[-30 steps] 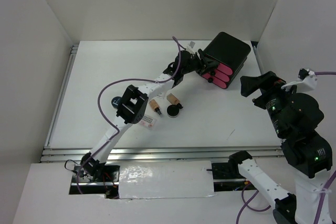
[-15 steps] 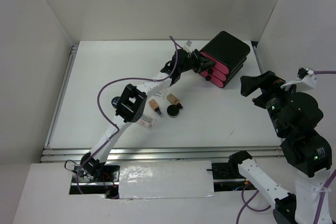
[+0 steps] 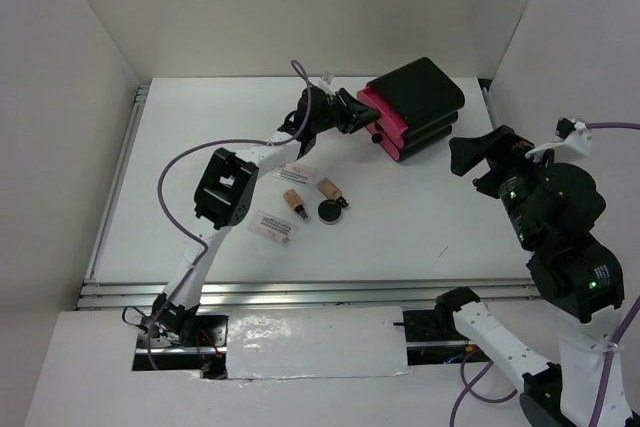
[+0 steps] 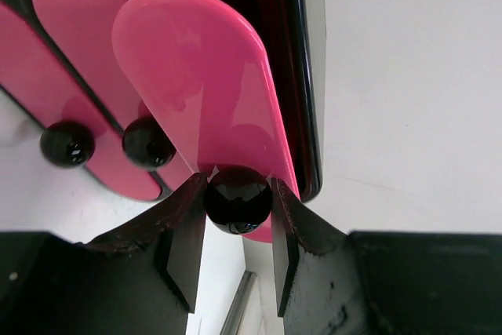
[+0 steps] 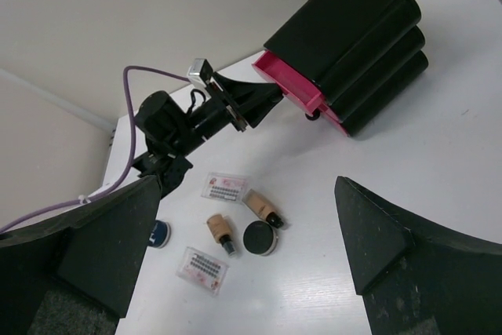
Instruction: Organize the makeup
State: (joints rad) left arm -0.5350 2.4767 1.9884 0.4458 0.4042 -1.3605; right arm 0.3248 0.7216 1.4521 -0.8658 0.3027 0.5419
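Note:
The makeup lies mid-table: two tan bottles (image 3: 294, 201) (image 3: 332, 190), a round black compact (image 3: 331, 211) and two white sachets (image 3: 298, 172) (image 3: 274, 227). A dark blue round compact (image 5: 158, 234) shows only in the right wrist view, beside the left arm. My left gripper (image 3: 362, 117) is shut on the black knob (image 4: 238, 198) of the top pink drawer (image 3: 384, 119), which is pulled partly out of the black box (image 3: 420, 95). My right gripper (image 3: 478, 153) is open and empty, held high to the right of the box.
The two lower drawers (image 4: 70, 60) are shut, and their knobs (image 4: 147, 142) show. The left arm (image 3: 225, 187) stretches across the table above the items. White walls stand on three sides. A metal rail (image 3: 300, 292) runs along the near edge.
My left gripper moved left with the knob and the top drawer slid out. The box swung round and shifted a little left. The right arm barely moved.

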